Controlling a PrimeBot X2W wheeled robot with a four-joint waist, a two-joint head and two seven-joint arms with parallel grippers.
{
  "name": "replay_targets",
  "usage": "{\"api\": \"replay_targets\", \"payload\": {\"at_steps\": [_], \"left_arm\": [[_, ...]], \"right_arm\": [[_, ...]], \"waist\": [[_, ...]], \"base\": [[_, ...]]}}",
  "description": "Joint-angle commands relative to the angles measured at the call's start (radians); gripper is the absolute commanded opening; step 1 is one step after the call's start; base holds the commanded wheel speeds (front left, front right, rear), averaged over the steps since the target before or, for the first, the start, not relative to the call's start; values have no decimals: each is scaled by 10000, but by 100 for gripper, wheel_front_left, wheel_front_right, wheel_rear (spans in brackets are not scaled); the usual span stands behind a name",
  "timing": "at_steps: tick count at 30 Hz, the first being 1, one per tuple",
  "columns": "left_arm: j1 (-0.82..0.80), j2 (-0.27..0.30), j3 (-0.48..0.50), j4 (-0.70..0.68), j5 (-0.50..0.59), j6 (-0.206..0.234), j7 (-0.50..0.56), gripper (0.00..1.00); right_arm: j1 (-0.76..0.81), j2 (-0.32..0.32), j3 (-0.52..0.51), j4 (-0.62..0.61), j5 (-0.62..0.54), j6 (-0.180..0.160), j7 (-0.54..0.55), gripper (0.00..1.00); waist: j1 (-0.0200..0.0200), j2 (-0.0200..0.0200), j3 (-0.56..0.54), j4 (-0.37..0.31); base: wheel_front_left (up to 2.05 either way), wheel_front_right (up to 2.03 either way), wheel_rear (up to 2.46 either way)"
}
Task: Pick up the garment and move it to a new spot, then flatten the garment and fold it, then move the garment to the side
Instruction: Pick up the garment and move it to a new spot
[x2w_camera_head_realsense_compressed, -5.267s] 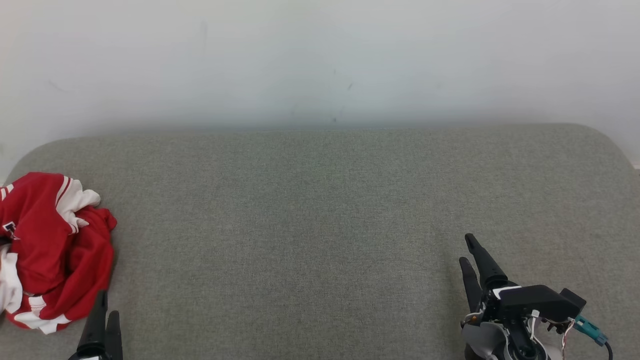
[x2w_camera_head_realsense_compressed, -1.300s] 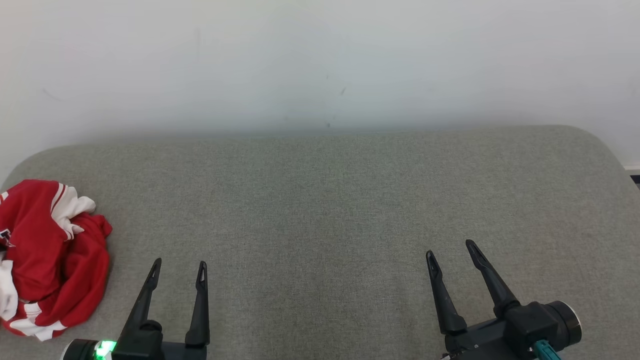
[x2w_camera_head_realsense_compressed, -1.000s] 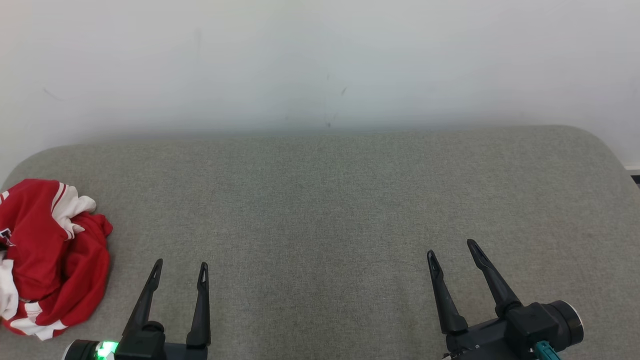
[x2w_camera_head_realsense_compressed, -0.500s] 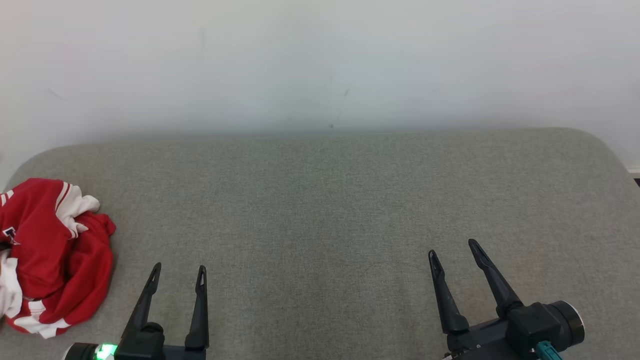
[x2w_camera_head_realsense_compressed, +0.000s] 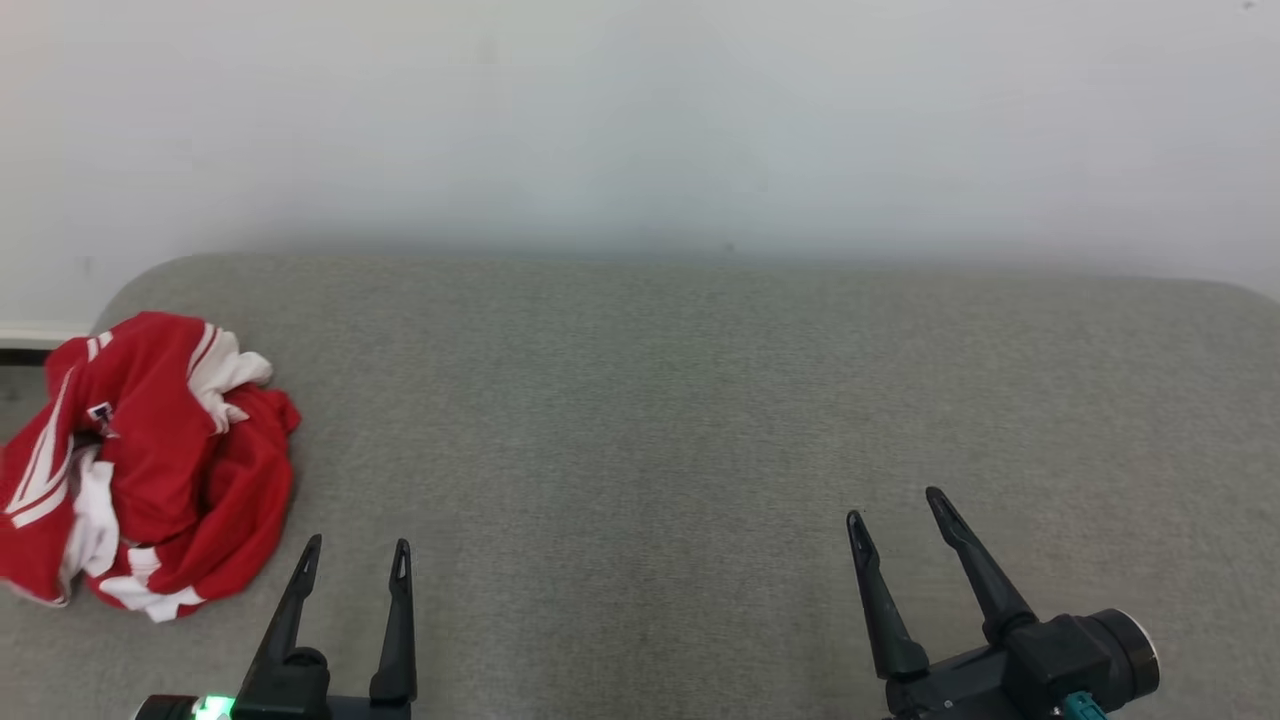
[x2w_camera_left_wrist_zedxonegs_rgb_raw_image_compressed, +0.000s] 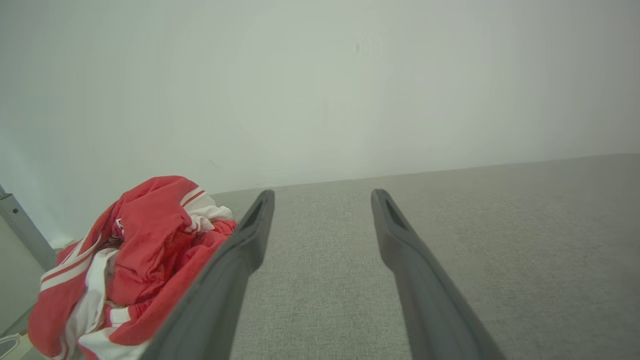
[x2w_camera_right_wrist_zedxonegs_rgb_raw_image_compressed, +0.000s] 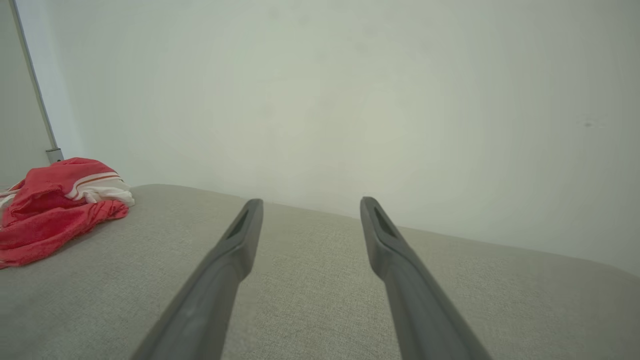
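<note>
One red-and-white garment lay crumpled in a heap at the far left end of the grey fabric-covered desk, close to its rounded left corner. White stripes and a small dark badge showed among the red folds. Just to its right and nearer the robot was the left gripper, its two dark fingers spread apart and holding nothing. In the head view a strip of grey fabric separated it from the garment. In the left wrist view the heap sat partly hidden behind the left-hand finger. A green light glowed at that gripper's base. A wide stretch of grey desk lay in the middle. At the lower right, the right gripper pointed up and slightly leftward. Its fingers were likewise apart and gripped nothing, well apart from the garment. A plain pale wall rose behind the desk.
</note>
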Motion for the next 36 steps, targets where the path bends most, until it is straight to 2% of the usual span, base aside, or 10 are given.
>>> {"api": "replay_targets", "payload": {"at_steps": [1, 25, 36], "left_arm": [[-47, -22, 49, 13, -102, 60, -33, 100], [340, -8, 275, -128, -71, 312, -33, 100], [412, -4, 431, -179, -149, 290, -33, 100]], "right_arm": [[141, 2, 51, 10, 35, -21, -17, 100], [481, 2, 385, 140, 249, -21, -16, 100], [515, 2, 422, 130, 333, -21, -16, 100]], "waist": [[-1, 0, -9, 470], [-1, 0, -328, 2739], [-1, 0, -380, 3359]], "base": [[0, 0, 0], [0, 0, 0], [0, 0, 0]]}}
